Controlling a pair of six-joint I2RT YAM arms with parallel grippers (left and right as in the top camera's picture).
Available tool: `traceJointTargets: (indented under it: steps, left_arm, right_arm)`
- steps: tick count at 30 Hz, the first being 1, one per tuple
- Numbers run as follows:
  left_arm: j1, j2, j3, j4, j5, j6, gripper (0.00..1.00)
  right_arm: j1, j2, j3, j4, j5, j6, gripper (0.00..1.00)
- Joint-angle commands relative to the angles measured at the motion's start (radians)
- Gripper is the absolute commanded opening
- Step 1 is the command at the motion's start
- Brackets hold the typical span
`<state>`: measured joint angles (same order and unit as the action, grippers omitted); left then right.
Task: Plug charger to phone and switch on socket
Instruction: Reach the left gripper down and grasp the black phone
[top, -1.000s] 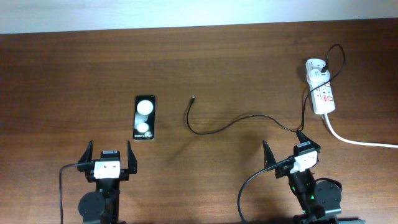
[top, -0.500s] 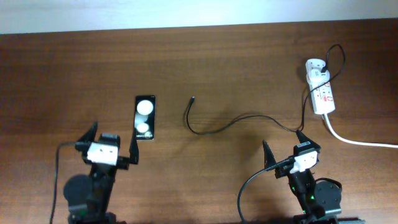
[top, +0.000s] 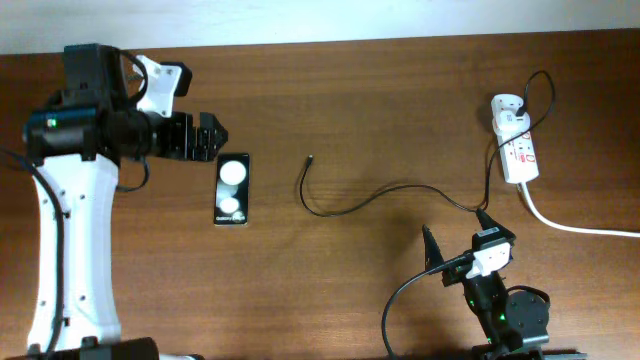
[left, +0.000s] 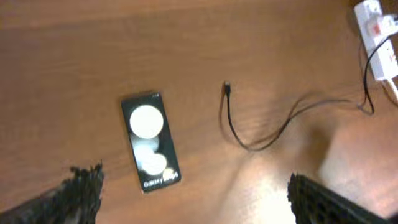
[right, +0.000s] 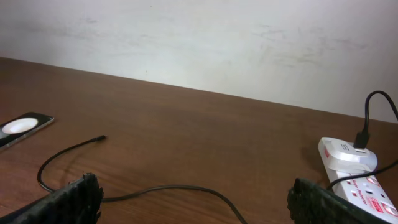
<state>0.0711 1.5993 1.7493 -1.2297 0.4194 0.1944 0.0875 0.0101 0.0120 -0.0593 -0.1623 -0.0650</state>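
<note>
The black phone (top: 232, 189) lies flat at left centre, two light spots on its screen; it also shows in the left wrist view (left: 149, 142) and the right wrist view (right: 22, 126). The charger's thin black cable (top: 360, 200) runs from its loose tip (top: 311, 158) (left: 227, 87) to a white adapter (top: 508, 108) plugged into the white socket strip (top: 520, 152). The tip lies apart from the phone. My left gripper (top: 212, 137) is open and empty, raised just beyond the phone's far end (left: 199, 208). My right gripper (top: 456, 240) is open and empty near the front edge (right: 199, 208).
The socket's thick white cord (top: 580, 228) runs off the right edge. A pale wall (right: 199, 43) stands behind the table's far edge. The left arm's white link (top: 70, 240) reaches over the table's left side.
My left arm has risen from the front edge and swung to the far left, its gripper now over the table beside the phone's far end. The right arm, phone and cable have not moved.
</note>
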Motion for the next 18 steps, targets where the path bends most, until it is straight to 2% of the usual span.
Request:
traceJointTargets:
  steps: [1,5,6,7,8,9,10,14,18]
  left_arm:
    - [-0.006,0.007,0.035,-0.011,0.006,0.001,0.99]
    - [-0.006,0.007,0.035,0.038,0.01,0.001,0.99]
    - [-0.006,0.013,0.035,0.054,-0.011,-0.031,0.99]
    - [-0.011,0.023,0.035,0.05,-0.107,-0.095,0.95]
    - [-0.025,0.03,0.035,0.042,-0.187,-0.108,0.95]
    - [-0.064,0.051,0.035,0.035,-0.319,-0.174,0.98]
    - [-0.092,0.071,0.035,0.032,-0.344,-0.192,0.99]
    - [-0.145,0.257,0.035,-0.021,-0.346,-0.26,0.98]
    - [-0.166,0.415,0.032,-0.056,-0.346,-0.262,0.98]
  right_arm:
    - [-0.002,-0.006,-0.006,-0.004,-0.013,-0.006,0.99]
    - [-0.002,-0.006,-0.006,-0.004,-0.013,-0.006,0.99]
    - [-0.002,-0.006,-0.006,-0.004,-0.013,-0.006,0.99]
    - [-0.002,-0.006,-0.006,-0.004,-0.013,-0.006,0.99]
    - [-0.002,-0.006,-0.006,-0.004,-0.013,-0.006,0.99]
    - [-0.002,-0.006,-0.006,-0.004,-0.013,-0.006,0.99]
    - [-0.002,-0.006,-0.006,-0.004,-0.013,-0.006,0.99]
    - [-0.002,-0.006,-0.006,-0.004,-0.013,-0.006,0.99]
    - [-0.002,-0.006,-0.006,-0.004,-0.013,-0.006,0.99]
